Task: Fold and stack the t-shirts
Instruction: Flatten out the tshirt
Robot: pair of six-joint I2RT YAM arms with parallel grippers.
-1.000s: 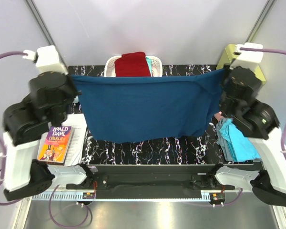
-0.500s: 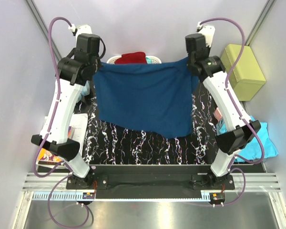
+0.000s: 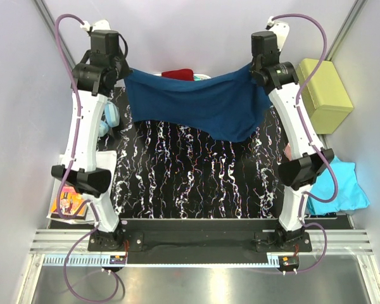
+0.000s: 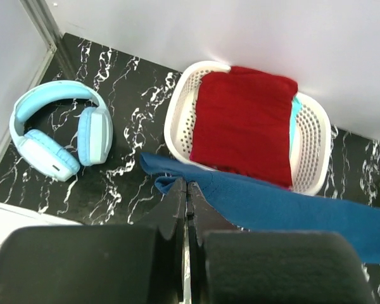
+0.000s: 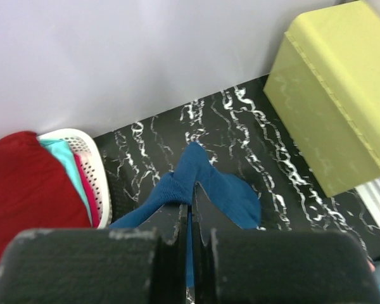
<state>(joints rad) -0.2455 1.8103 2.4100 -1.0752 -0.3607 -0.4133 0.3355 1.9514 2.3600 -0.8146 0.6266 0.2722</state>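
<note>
- Grips the navy t-shirt (image 3: 196,107) by two corners, with the left gripper (image 4: 185,189) and the right gripper (image 5: 189,208) each clenched on a bunch of blue cloth pinched between the fingertips.
- Hangs stretched in mid-air between the two raised arms over the far end of the table (image 3: 196,190), sagging in the middle and drooping lowest toward the right; no print to be seen from any view.
- Looks to be at the spreading step: lifted and pulled wide, not yet laid down, no fold made in it.
- Shows behind and below the cloth a white basket (image 4: 177,114) against the back wall, with a dark red t-shirt (image 4: 244,123) folded on top and a sliver of turquoise cloth (image 4: 294,120) beside it.
- Shows a turquoise t-shirt (image 3: 342,187) lying at the table's right edge beside the right arm, well apart from the navy one.
- Places pale blue headphones (image 4: 92,136) at far left, a book (image 3: 66,204) at near left and a yellow-green box (image 5: 332,95) at far right.
- Calls next, most likely, for bringing both grippers toward the near edge and down together, so that the hanging hem meets the marble first and the rest lays out flat in the middle.
- Calls also for holding the cloth taut on the way down and keeping it off the basket rim and the headphones; otherwise risks a wrinkled or skewed lay before the first fold.
</note>
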